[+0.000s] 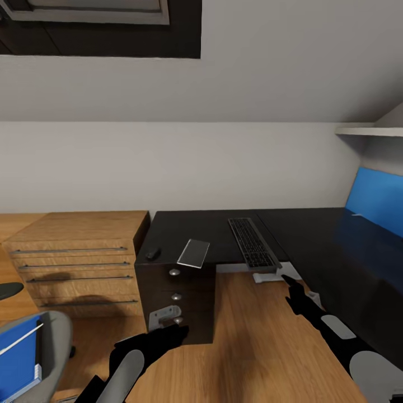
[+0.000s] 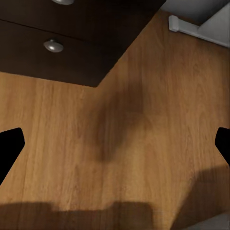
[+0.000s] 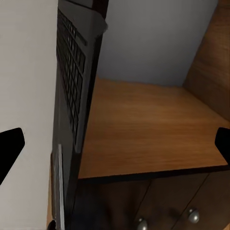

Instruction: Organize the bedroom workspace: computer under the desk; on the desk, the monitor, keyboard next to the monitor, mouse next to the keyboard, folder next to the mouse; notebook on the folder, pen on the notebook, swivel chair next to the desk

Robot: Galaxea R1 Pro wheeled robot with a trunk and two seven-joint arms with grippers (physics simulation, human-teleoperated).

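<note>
The black desk (image 1: 313,235) carries the keyboard (image 1: 253,242), whose near end juts over the edge, the grey notebook (image 1: 193,252) and the small black mouse (image 1: 153,253). A wide blue-faced panel (image 1: 376,198), apparently the monitor, stands at its right. A white corner (image 1: 263,276), perhaps the computer, peeks from under the desk. At lower left the blue folder (image 1: 18,358) lies on the swivel chair (image 1: 56,341) with the white pen (image 1: 22,339) across it. My left gripper (image 1: 168,334) (image 2: 115,146) hangs open before the drawer unit (image 1: 176,302). My right gripper (image 1: 292,284) (image 3: 115,146) is open below the keyboard (image 3: 72,81).
A light wood dresser (image 1: 78,257) with long handles stands against the desk's left side. A white shelf (image 1: 369,130) is fixed high on the right wall. Wooden floor (image 1: 246,347) lies open between the drawer unit and the desk's right wing.
</note>
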